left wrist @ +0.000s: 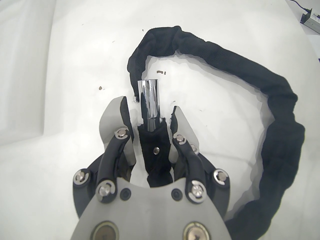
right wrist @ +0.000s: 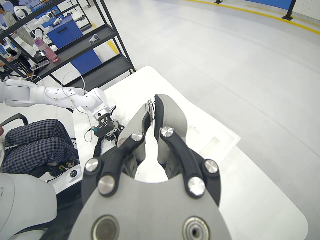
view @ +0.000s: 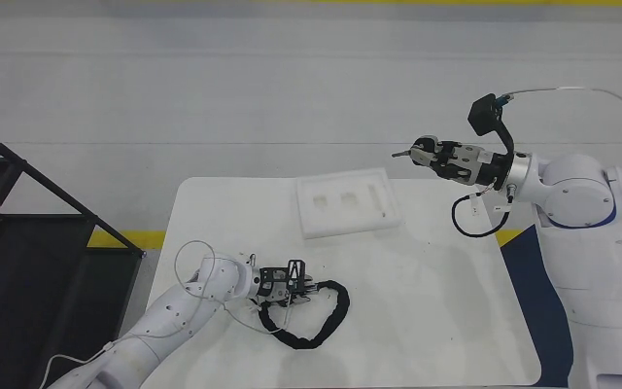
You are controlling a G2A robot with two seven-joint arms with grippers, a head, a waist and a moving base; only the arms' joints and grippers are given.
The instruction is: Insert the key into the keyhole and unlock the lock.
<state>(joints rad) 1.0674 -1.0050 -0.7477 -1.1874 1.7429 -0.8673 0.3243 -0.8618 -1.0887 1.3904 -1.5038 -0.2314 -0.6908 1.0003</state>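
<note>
A black fabric-sleeved chain lock point(view: 326, 313) lies looped on the white table point(view: 437, 292) near the front left. Its chrome cylinder end point(left wrist: 148, 99) sticks out of the black sleeve point(left wrist: 155, 151). My left gripper point(left wrist: 150, 103) is low over the table and open, one finger on each side of that sleeved end with small gaps. In the top view the left gripper point(view: 307, 280) sits at the loop's left end. My right gripper point(view: 418, 153) hangs in the air past the table's far right corner, shut on a small metal key point(right wrist: 150, 107) whose tip point(view: 398, 154) points left.
A white foam tray point(view: 345, 202) with shallow recesses lies at the table's back middle, between the two arms. A black metal shelf point(view: 49, 263) stands off the table's left side. Bare tabletop spreads to the right of the chain.
</note>
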